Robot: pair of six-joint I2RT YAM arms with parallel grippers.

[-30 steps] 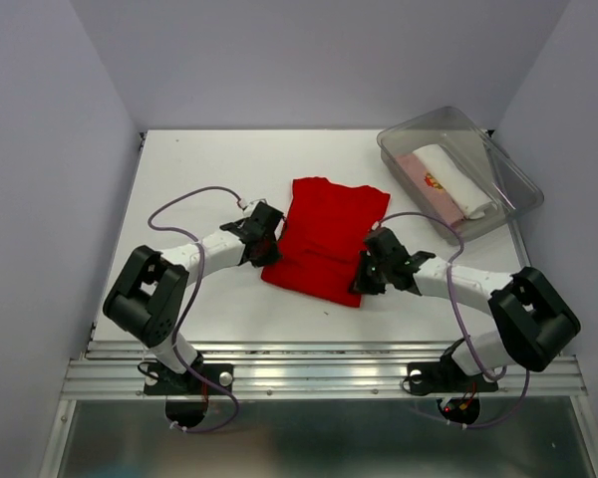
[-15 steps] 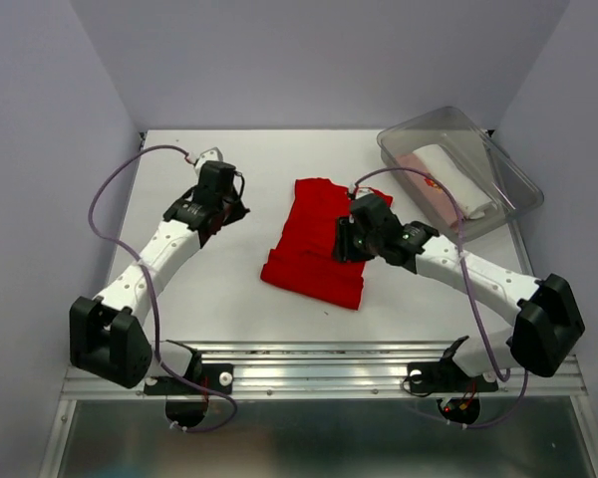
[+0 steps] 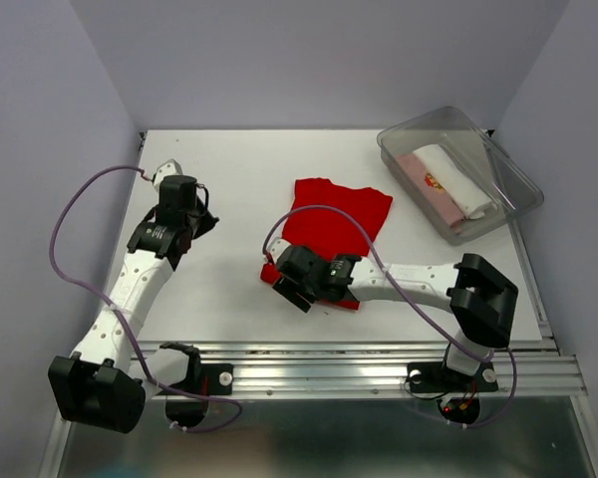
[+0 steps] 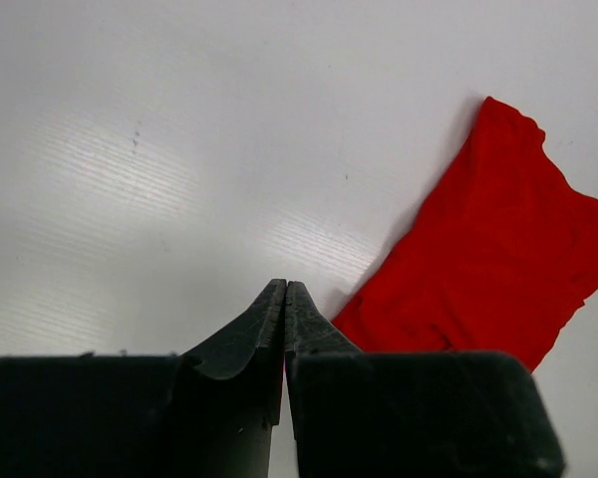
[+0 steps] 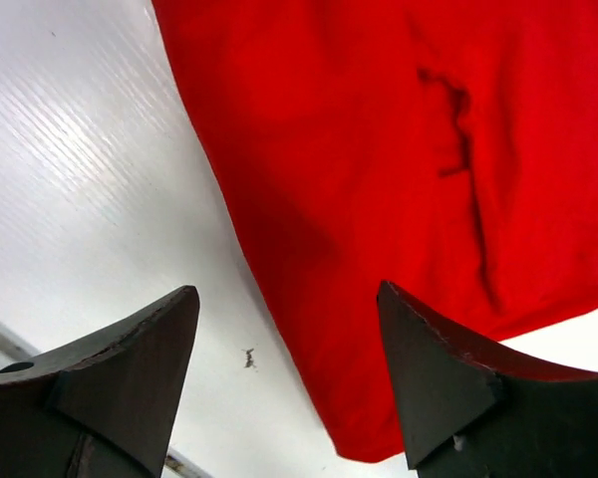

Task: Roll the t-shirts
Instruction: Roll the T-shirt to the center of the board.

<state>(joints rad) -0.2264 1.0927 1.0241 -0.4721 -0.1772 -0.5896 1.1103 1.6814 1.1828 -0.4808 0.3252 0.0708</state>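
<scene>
clear plastic bin (image 3: 510, 187) holds two rolled shirts (image 3: 456, 179), beyond red t-shirt (image 3: 334, 224).

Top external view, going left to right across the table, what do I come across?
In order: left gripper, jaws shut → red t-shirt → clear bin holding the rolled t-shirts. The right gripper overlaps the red t-shirt's near edge, so it is left out.

Top camera looks down; close wrist cameras share red t-shirt (image 3: 334, 219).
</scene>
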